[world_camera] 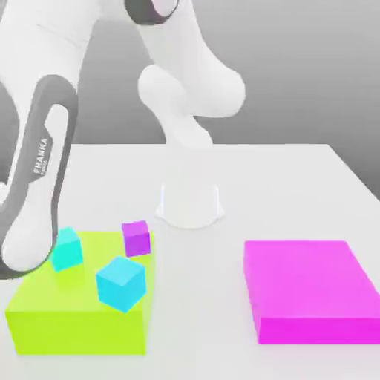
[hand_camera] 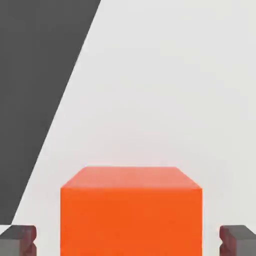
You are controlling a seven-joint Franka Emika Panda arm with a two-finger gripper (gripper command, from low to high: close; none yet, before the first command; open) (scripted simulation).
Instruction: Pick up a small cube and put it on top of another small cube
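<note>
Fingers (hand_camera: pixel 19 240) of the hand (hand_camera: pixel 131 240) stand apart on either side of the small red-orange cube (hand_camera: pixel 131 215), each with a gap to it, not yet clamped. That cube sits on the white counter (hand_camera: pixel 165 90). In the exterior view, the smaller cyan cube (world_camera: pixel 67 248) rests on a lime block (world_camera: pixel 74 315) near the counter's front corner on the exterior view's left, with a larger cyan cube (world_camera: pixel 120 283) and a purple cube (world_camera: pixel 136 237) nearby. A magenta slab (world_camera: pixel 308 289) lies well apart.

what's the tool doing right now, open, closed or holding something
tool: open, one finger on each side of the red-orange cube, with a gap on both sides.
</note>
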